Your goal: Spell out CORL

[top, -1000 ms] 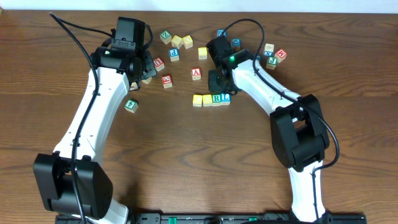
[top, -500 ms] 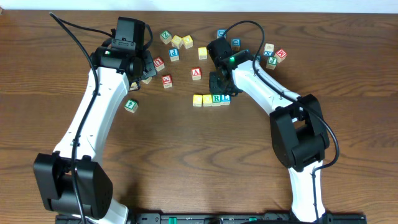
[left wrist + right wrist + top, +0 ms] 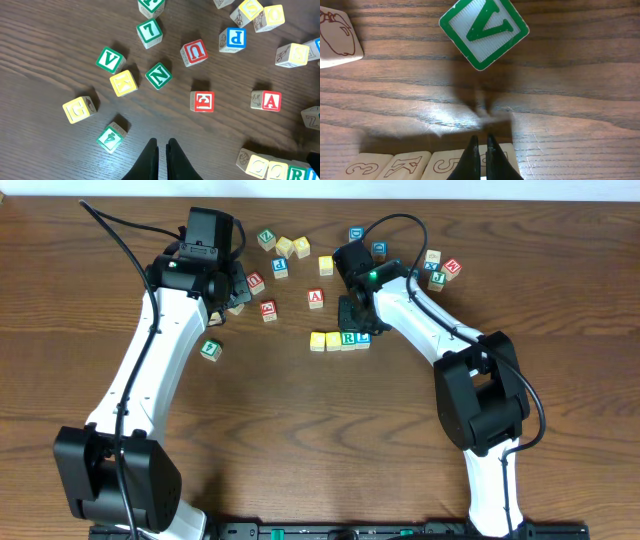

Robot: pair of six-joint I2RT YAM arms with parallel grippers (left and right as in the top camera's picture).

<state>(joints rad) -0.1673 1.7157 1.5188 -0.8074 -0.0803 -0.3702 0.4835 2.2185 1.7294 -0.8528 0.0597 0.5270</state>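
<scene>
Tabletop (image 3: 300, 440) of dark wood, scattered letter cubes (image 3: 158, 75), CORL row (image 3: 340, 339), red A cube (image 3: 316, 298), left gripper (image 3: 161, 146) and right gripper (image 3: 481, 141) pinched together.

From the left wrist we read a green V cube (image 3: 109, 59), green N cube (image 3: 159, 75), red U cube (image 3: 194, 51), blue P cube (image 3: 233, 38) and red A cube (image 3: 270, 100). From the right wrist, a green V fills the top cube (image 3: 484, 27), and the row of cubes (image 3: 405, 166) at the bottom edge shows 3, K, 5.
</scene>
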